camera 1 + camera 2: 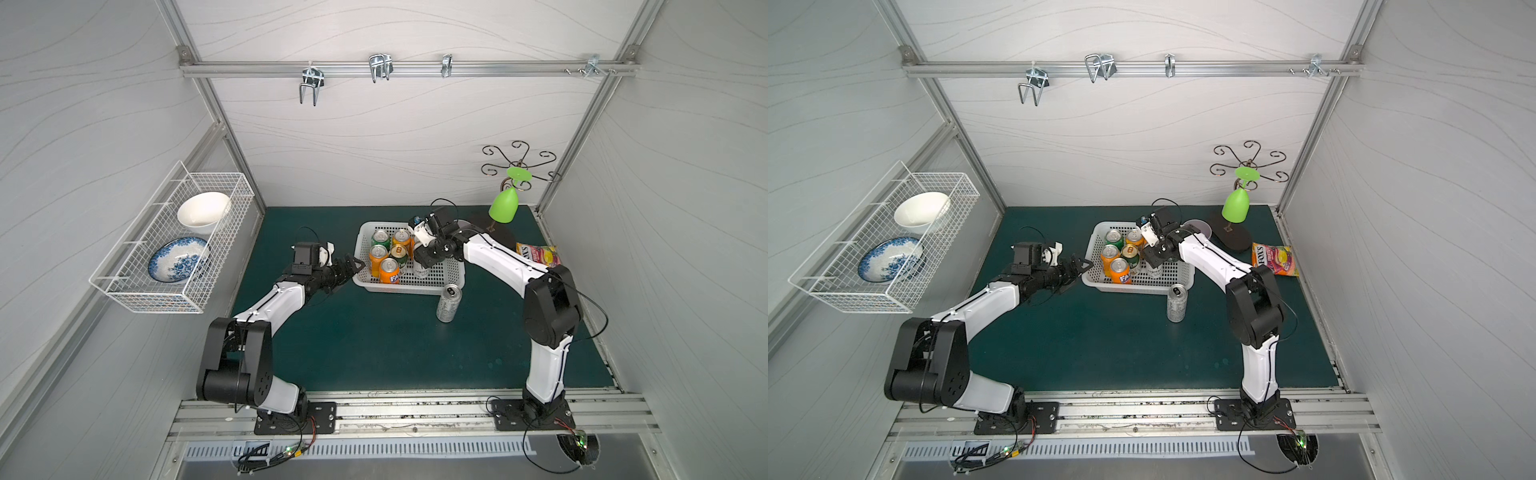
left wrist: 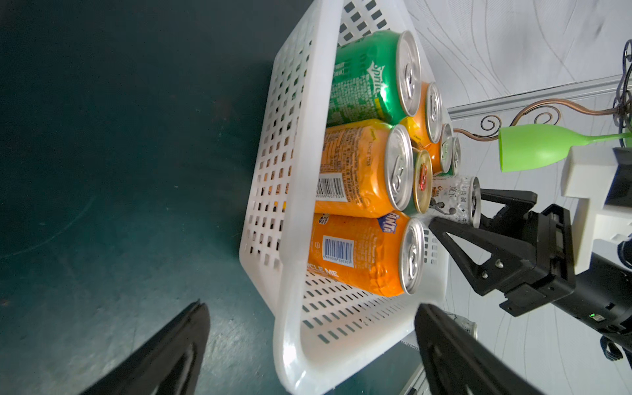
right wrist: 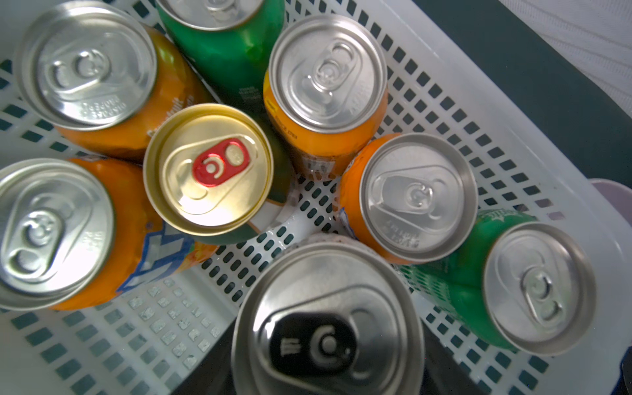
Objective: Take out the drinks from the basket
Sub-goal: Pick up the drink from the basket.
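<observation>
The right claw (image 1: 420, 261) hangs over the white-silver can (image 2: 453, 196) standing right of centre in the basket (image 1: 415, 289), jaws astride it, grip uncertain; it should pinch squarely and lift straight up past the neighbouring orange can (image 3: 417, 195), while the left claw (image 1: 355, 268) gapes wide beside the basket's left wall.

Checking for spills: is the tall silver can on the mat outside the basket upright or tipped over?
Upright. In both top views the silver can stands on its base on the mat, lid facing up.
</observation>
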You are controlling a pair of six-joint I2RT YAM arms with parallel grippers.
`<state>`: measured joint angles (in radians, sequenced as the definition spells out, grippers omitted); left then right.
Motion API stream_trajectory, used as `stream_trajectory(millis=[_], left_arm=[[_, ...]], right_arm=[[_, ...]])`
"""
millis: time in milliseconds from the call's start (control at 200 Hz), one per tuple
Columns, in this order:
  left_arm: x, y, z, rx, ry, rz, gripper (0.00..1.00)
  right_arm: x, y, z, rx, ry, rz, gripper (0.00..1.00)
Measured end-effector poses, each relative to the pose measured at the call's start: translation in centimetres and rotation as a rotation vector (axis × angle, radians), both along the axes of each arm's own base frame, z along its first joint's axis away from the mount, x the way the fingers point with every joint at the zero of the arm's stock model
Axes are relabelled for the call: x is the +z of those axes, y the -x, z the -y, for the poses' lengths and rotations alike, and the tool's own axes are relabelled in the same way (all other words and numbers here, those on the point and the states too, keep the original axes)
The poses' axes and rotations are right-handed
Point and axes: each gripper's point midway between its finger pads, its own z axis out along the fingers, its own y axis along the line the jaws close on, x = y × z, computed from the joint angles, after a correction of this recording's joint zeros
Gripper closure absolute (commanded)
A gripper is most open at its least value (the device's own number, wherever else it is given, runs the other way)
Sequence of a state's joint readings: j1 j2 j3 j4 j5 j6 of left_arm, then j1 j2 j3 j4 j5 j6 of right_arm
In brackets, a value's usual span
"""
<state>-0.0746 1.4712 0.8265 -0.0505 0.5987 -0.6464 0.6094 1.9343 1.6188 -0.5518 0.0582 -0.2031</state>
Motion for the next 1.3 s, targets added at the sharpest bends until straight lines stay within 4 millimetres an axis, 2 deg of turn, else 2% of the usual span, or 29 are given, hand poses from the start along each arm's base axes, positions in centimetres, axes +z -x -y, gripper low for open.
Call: stream_trajectory(millis=[225,405,590,755,955,1140,1300], left_arm=[[0.3,0.1,-0.1,0.0,-0.005,0.006,0.02],[1.6,0.4,-0.5,0.014,-0.027,0.045,0.02],[3.0,1.2,-1.1,0.039,-0.058,0.086,0.02],[3.7,2.5,-1.7,0.06,-0.081,0.108,0.02],[4.2,4.2,-2.2,0.075,-0.102,0.117,0.02],[4.8,5.1,-2.6,0.083,-0.119,0.127,0.02],[5.0,5.6,-2.8,0.085,-0.134,0.131,0.02]], right_arm=[[0.0,0.0,0.0,-0.001,0.001,0.001,0.53],[0.1,0.1,0.1,-0.003,-0.001,0.001,0.55],[0.9,1.8,1.2,-0.007,0.0,-0.013,0.55],[4.0,3.4,1.6,-0.001,-0.028,0.018,0.56],[9.3,6.2,1.0,0.016,-0.102,0.09,0.56],[13.5,10.1,0.5,0.032,-0.162,0.15,0.57],[15.1,13.7,0.7,0.047,-0.195,0.164,0.57]])
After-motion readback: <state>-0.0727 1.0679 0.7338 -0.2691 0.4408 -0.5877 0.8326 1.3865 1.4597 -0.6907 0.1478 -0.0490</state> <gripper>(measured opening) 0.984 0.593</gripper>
